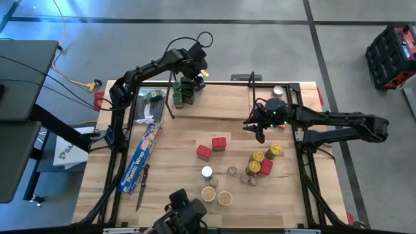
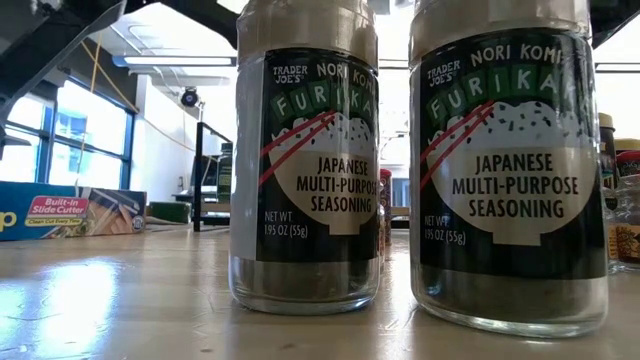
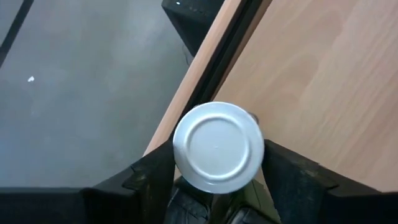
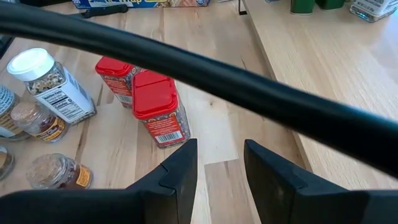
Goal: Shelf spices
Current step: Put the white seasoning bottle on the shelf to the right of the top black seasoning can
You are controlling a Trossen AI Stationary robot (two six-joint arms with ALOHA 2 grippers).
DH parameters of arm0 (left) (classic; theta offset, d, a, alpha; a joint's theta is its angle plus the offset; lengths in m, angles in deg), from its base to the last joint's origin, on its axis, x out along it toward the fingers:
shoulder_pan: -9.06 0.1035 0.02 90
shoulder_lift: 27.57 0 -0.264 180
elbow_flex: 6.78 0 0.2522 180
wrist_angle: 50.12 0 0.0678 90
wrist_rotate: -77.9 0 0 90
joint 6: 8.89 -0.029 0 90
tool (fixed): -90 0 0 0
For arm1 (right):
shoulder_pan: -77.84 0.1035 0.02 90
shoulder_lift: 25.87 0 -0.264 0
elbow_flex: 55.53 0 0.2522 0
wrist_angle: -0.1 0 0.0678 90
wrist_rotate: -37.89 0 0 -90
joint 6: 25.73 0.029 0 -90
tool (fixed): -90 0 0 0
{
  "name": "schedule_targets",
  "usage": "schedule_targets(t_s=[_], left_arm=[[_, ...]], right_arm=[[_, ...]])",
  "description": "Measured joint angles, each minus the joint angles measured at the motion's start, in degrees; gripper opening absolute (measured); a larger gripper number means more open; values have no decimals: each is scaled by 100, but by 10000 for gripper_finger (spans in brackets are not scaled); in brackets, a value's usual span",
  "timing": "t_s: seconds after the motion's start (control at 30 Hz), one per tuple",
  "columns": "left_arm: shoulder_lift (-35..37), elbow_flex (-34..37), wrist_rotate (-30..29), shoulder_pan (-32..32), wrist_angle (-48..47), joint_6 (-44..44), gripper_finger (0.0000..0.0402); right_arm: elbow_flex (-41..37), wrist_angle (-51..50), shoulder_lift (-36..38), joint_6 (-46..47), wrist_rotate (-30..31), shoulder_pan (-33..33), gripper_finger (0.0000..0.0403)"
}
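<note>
Jaws of the left gripper (image 3: 217,186) stand either side of a white-lidded jar (image 3: 218,147), one dark finger (image 3: 152,180) on each flank with the lid centred between them; whether the pads press on the glass or have just let go cannot be told, so no grip is claimed. From overhead this gripper (image 1: 195,73) sits at the far left end of the shelf (image 1: 227,107), above a cluster of green-lidded jars (image 1: 184,91) already standing on the wooden board. Step in hand, as judged: setting this jar down among them. To do it well, keep the jar upright and see its base flat on the board before opening wider, since the black wire frame (image 3: 233,46) and the board's edge lie just beyond the jaws on one side and a tilted jar could tip off onto the floor. Open evenly, then lift straight up so neither finger drags the lid or knocks the neighbours. Right gripper (image 4: 219,163) hangs with jaws narrowly parted and nothing between them, two red square tins (image 4: 155,106) just ahead of its tips and a white-capped jar (image 4: 53,84) off to one side. Most spices (image 1: 260,166) remain on the table, well apart from the shelf: early in the task.
</note>
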Motion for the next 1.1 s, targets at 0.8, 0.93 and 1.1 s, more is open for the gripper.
schedule_targets(t_s=[0.8, 0.93, 1.1], left_arm=[[-10, 9, 537, 58, 297, -2064, 205], [-20, 15, 879, 157, 309, -2097, 206], [-22, 20, 1166, 298, 298, -2102, 207]], right_arm=[[9, -9, 0, 63, 2, 0, 126], [9, -9, 0, 64, 2, 0, 126], [9, -9, 0, 68, 2, 0, 126]])
